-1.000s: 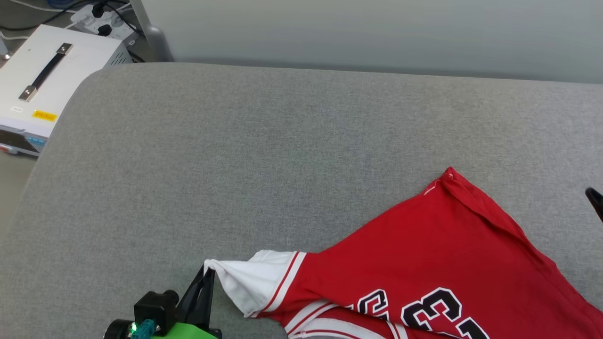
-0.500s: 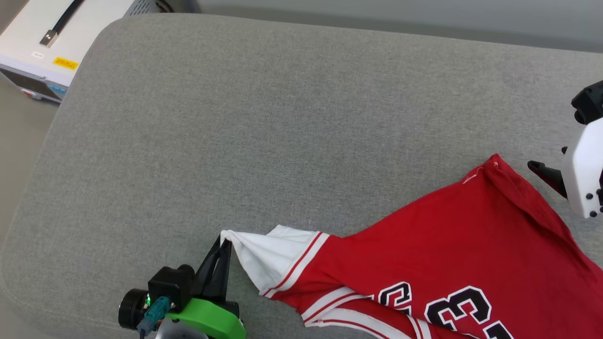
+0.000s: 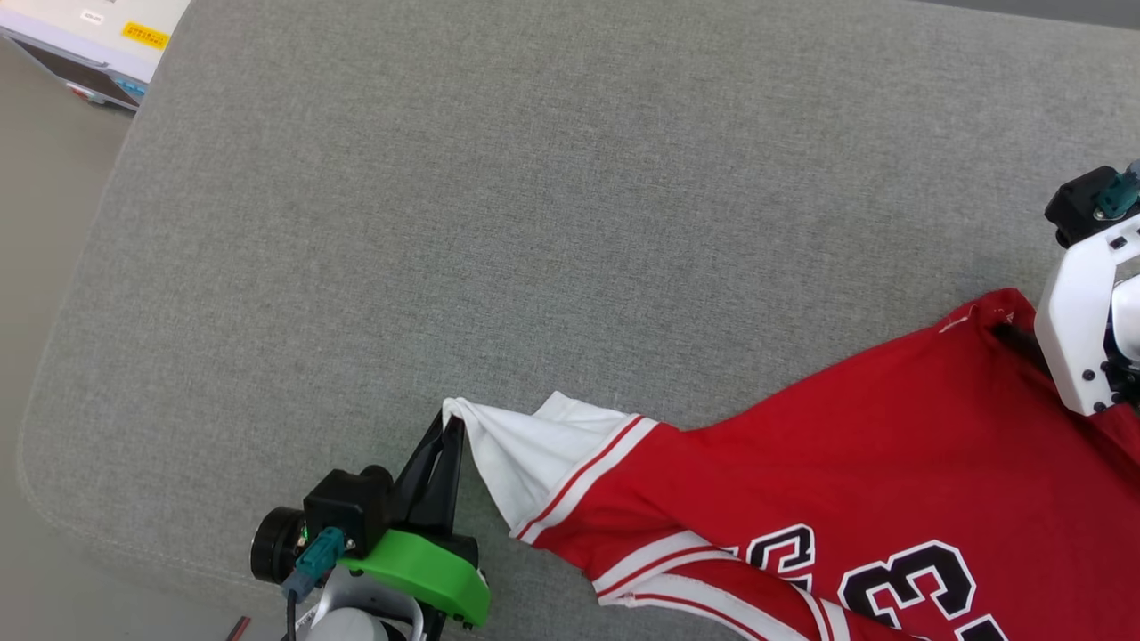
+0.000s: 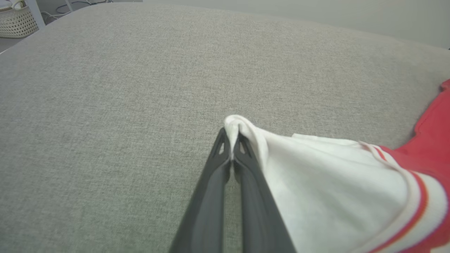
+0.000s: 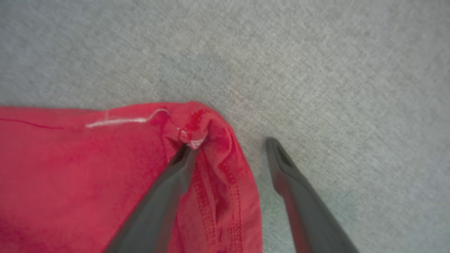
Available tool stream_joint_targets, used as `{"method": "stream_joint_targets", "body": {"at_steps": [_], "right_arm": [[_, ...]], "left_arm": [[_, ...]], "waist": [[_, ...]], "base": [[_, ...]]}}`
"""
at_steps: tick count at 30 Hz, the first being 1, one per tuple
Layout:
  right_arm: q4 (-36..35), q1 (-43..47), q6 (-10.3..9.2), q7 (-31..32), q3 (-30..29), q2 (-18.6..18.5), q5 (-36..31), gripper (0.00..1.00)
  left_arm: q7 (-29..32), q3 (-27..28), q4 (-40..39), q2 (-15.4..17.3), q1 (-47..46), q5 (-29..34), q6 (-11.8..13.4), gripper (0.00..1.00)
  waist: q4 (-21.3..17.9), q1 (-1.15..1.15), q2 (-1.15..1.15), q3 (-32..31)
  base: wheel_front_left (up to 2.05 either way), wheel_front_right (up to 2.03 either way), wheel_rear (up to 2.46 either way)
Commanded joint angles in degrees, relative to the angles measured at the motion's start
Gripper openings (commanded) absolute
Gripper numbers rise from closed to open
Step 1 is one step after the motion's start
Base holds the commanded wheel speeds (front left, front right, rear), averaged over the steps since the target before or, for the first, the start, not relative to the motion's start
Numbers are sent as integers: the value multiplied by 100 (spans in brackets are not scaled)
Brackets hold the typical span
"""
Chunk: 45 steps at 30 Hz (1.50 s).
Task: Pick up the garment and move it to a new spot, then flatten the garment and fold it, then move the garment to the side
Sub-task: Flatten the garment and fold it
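The red garment (image 3: 855, 454) lies across the lower right of the grey cushion, its black numerals at the bottom edge of the head view. My left gripper (image 3: 450, 420) is shut on the tip of its white sleeve (image 3: 525, 445), and the left wrist view shows that sleeve (image 4: 316, 175) pinched between the closed fingers at the gripper (image 4: 231, 135). My right gripper (image 5: 230, 144) is open over the garment's red hem corner (image 5: 191, 123): one finger (image 5: 165, 189) lies on the fabric, the other rests on bare cushion. In the head view the right wrist covers one of those fingers.
The grey cushion (image 3: 534, 196) stretches wide and bare beyond the garment. Its rounded left edge drops to the floor, where a white box (image 3: 98, 36) sits at the upper left. A woven basket (image 4: 15, 19) stands far off in the left wrist view.
The head camera has tilted down and shifted, so the whole scene slid. My right arm came in from the right edge to the red hem corner. The left gripper still holds the sleeve.
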Motion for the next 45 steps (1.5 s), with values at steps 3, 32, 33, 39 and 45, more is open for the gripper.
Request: {"method": "stream_joint_targets", "body": {"at_steps": [3,32,33,39,45], "right_arm": [[337,218,5,-66,501,131,223,100],[-299,258,5,-3653,-409,-135,565,0],[-332,253,5,-3706,-490,-125,540,0],[-636,126,5,-3833,-1068,-16,377,0],[-921,-311,5,-3756,-1642,124,112,0]], "left_arm": [[-35,28,46,-48,-98,36,-18,0],[70,343,-469,507,-238,147,-146,0],[87,365,-517,539,-350,145,-158,0],[252,429,-788,757,-1324,182,-269,0],[506,467,-937,899,-2664,178,-368,0]], "waist": [[23,0,0,32],[-783,0,0,-1631],[-816,0,0,-1648],[-1017,0,0,-1627],[-1154,0,0,-1199]], "base": [[0,0,0],[0,0,0],[0,0,0],[0,0,0],[0,0,0]]}}
